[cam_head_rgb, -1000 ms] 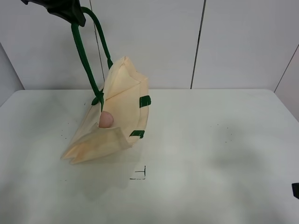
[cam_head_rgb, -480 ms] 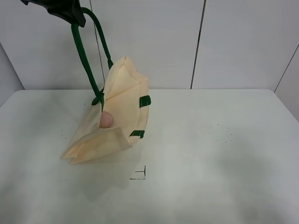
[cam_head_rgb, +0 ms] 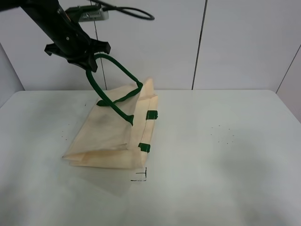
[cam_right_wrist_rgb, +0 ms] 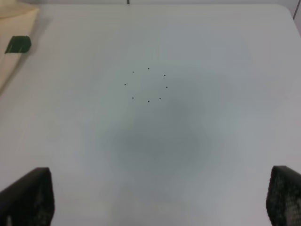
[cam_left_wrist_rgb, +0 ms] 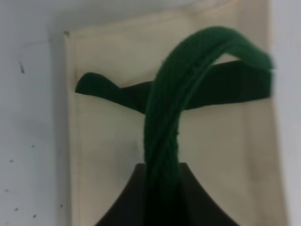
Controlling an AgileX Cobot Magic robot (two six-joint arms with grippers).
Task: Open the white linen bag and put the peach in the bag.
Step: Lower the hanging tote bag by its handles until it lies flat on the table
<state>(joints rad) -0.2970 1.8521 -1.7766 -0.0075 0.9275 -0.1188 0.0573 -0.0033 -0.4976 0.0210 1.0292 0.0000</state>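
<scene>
**A:** From the high camera, what do you get?

**B:** The white linen bag point(cam_head_rgb: 113, 136) lies slumped on the worktop point(cam_head_rgb: 225, 165), left of centre. The left end effector point(cam_head_rgb: 87, 61) hangs above its far end, with a green strap handle point(cam_head_rgb: 115, 110) looping up into it. Two green tabs point(cam_head_rgb: 151, 115) show on the bag's right edge, and a black corner mark point(cam_head_rgb: 141, 176) sits just in front of the bag.

**A:** And the peach?

**B:** It shows in no view, so I can't say where it is. The cloth folds hide the bag's mouth. The right arm is out of this picture.

**A:** Left wrist camera?

**B:** It's blurred. The green strap handle point(cam_left_wrist_rgb: 171, 113) rises out of the dark left end effector point(cam_left_wrist_rgb: 161, 188), which is pinching it. The base is cut off at the frame edge. The bag point(cam_left_wrist_rgb: 108, 150) is spread out behind, and its second strap point(cam_left_wrist_rgb: 113, 92) lies flat across the cloth.

**A:** Right wrist camera?

**B:** The right end effector point(cam_right_wrist_rgb: 155, 197) is spread wide and holds nothing. Only its finger point(cam_right_wrist_rgb: 28, 195) tips show, at the two lower corners. Beneath it is bare worktop point(cam_right_wrist_rgb: 211, 141) with a faint ring of dots point(cam_right_wrist_rgb: 148, 84). Well away, a corner of the bag point(cam_right_wrist_rgb: 11, 56) with one tab point(cam_right_wrist_rgb: 18, 44) is cut off by the frame.
</scene>
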